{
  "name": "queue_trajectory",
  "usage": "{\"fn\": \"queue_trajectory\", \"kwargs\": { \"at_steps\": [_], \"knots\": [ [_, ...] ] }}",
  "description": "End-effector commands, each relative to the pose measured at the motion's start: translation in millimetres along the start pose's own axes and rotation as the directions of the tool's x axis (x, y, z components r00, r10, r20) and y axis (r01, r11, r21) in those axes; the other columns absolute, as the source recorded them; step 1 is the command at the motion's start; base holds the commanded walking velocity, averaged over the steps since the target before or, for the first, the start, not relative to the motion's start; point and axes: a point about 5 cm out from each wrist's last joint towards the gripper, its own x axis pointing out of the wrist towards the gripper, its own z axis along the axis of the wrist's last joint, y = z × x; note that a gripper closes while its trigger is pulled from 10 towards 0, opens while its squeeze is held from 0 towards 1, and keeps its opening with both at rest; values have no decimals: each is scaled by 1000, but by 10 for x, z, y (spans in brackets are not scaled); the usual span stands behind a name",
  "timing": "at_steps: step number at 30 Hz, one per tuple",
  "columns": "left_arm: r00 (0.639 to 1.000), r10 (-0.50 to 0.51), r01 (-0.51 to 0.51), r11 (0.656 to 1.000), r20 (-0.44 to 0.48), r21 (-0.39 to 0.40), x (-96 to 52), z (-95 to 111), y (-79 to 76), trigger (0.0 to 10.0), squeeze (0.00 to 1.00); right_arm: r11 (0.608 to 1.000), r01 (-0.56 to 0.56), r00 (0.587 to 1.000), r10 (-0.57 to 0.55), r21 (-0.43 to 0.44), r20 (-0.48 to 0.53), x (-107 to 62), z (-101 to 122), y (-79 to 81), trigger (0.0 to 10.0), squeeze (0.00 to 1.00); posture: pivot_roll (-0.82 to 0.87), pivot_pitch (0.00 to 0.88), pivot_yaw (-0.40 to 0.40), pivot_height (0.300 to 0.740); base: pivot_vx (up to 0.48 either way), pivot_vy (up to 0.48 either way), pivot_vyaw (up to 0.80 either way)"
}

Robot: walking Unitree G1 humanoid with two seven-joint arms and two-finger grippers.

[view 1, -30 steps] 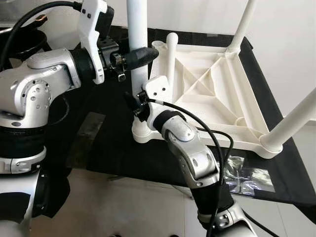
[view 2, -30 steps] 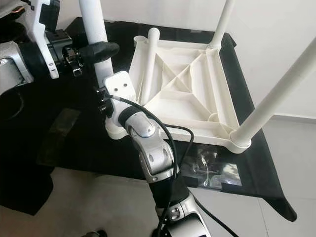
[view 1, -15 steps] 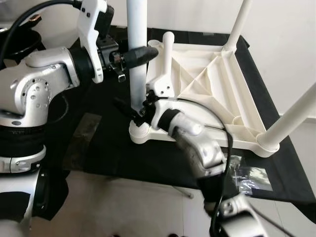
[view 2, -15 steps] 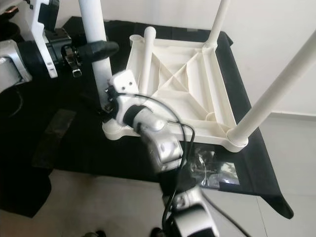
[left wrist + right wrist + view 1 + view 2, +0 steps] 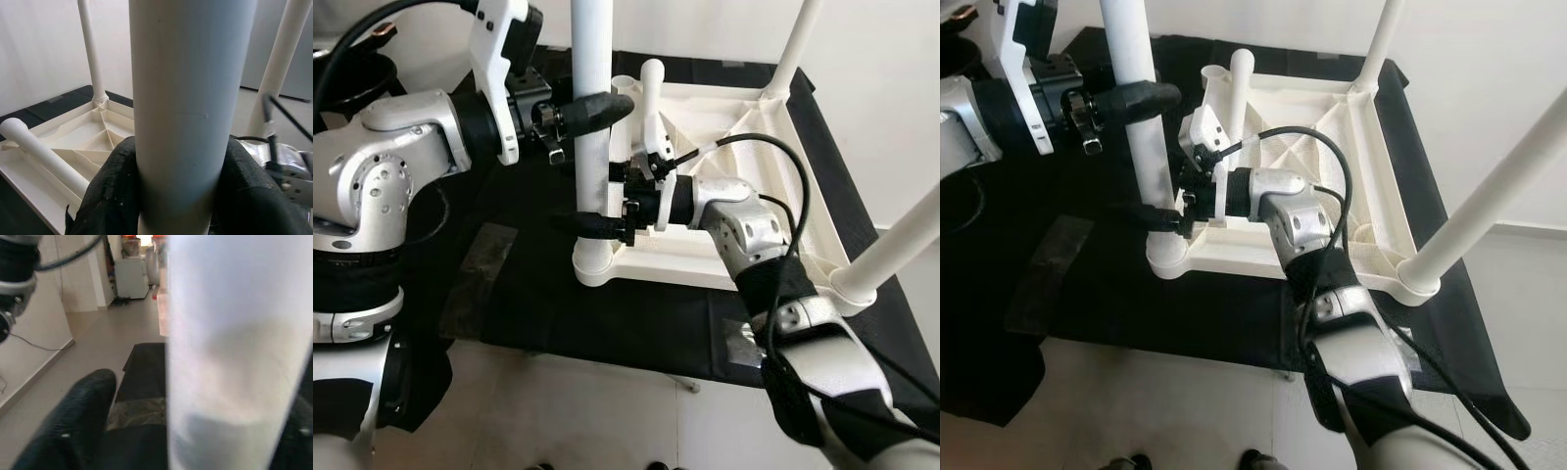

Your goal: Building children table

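The white children table (image 5: 744,166) lies upside down on a black cloth. Its near-left leg (image 5: 589,59) stands upright in the corner socket (image 5: 595,264). My left gripper (image 5: 592,108) is shut on this leg from the left, at mid height; in the left wrist view its fingers (image 5: 105,196) press both sides of the tube. Lower down, my right gripper (image 5: 590,208) reaches in from the right, open, its fingers (image 5: 73,421) straddling the leg with a gap. Two more legs stand at the far right (image 5: 793,44) and near right (image 5: 901,245). A loose leg (image 5: 652,108) leans at the far-left corner.
The black cloth (image 5: 538,304) covers a low platform, with a grey tape patch (image 5: 484,250) on its left part. Pale floor tiles (image 5: 558,411) lie in front, a white wall behind. My right arm's cable (image 5: 773,147) arches over the table's underside.
My right arm has swung round to the right side of the leg and set its gripper around the lower part. The left gripper holds the leg as before.
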Motion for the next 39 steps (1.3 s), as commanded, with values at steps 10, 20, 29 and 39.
{"fn": "queue_trajectory", "kwargs": {
  "at_steps": [10,20,29,39],
  "knots": [
    [999,-4,3,1000,-52,-10,2,-63,-20,10000,0,975,-209,977,212,68,-37,167,-182,124,0,0,82,249,-43,740,0,0,0],
    [999,5,-5,1000,-40,4,11,-48,-7,10000,0,978,-202,978,203,45,-39,118,-211,106,0,0,73,240,-37,740,0,0,0],
    [999,52,-53,998,-16,-32,-16,-34,54,10000,1000,999,41,996,-41,-5,-84,105,-327,86,0,0,28,237,-76,740,0,0,0],
    [999,40,-42,998,-30,-43,-29,-117,41,10000,0,581,810,585,-794,76,-164,363,-742,684,0,0,3,229,-61,740,0,0,0]
  ]
}}
